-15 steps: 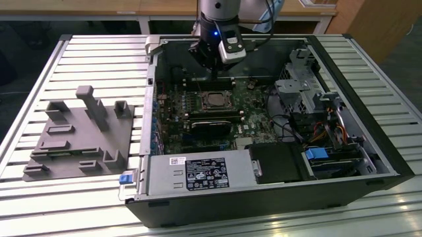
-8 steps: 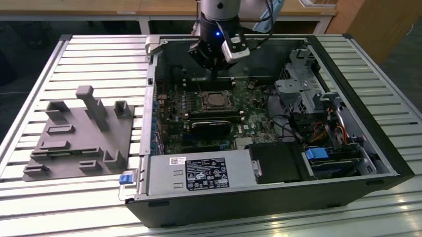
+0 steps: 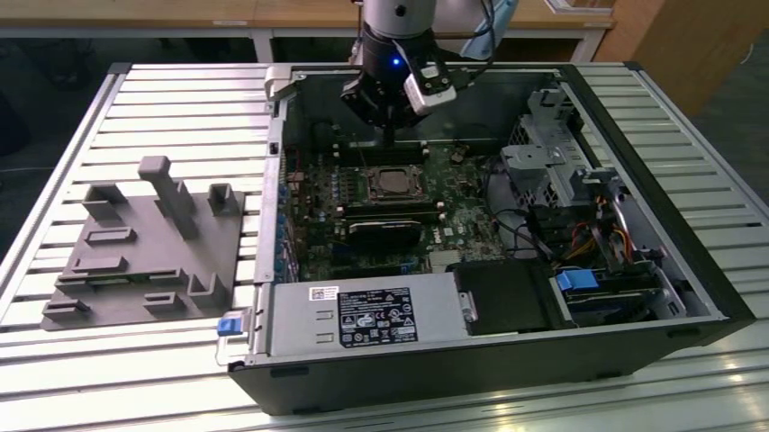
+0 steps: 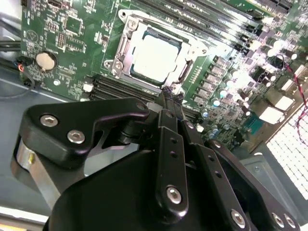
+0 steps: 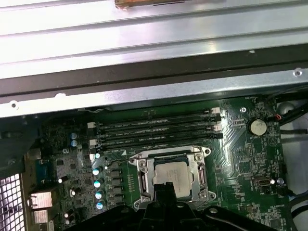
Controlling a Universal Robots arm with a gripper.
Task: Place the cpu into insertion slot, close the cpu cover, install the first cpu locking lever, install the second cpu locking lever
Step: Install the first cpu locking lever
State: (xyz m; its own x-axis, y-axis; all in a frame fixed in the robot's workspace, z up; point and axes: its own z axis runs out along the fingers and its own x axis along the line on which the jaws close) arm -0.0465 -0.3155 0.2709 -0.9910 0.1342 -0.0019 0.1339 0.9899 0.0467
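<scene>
The cpu, a pale silver square chip, lies in the insertion slot on the green motherboard. It also appears in the first wrist view, cpu, and in the exterior view, cpu. The cpu cover, a silver frame with a square window, lies flat around the chip; cover. My gripper hangs above the board beside the socket's edge nearest the case's back wall. Its black fingers are shut together with nothing between them. The gripper stands just behind the socket. How the locking levers stand I cannot tell.
A black heatsink block sits just in front of the socket, with the grey power supply nearer still. Memory slots run between socket and case wall. Drive cage and cables fill the exterior view's right. A grey fixture lies outside the case.
</scene>
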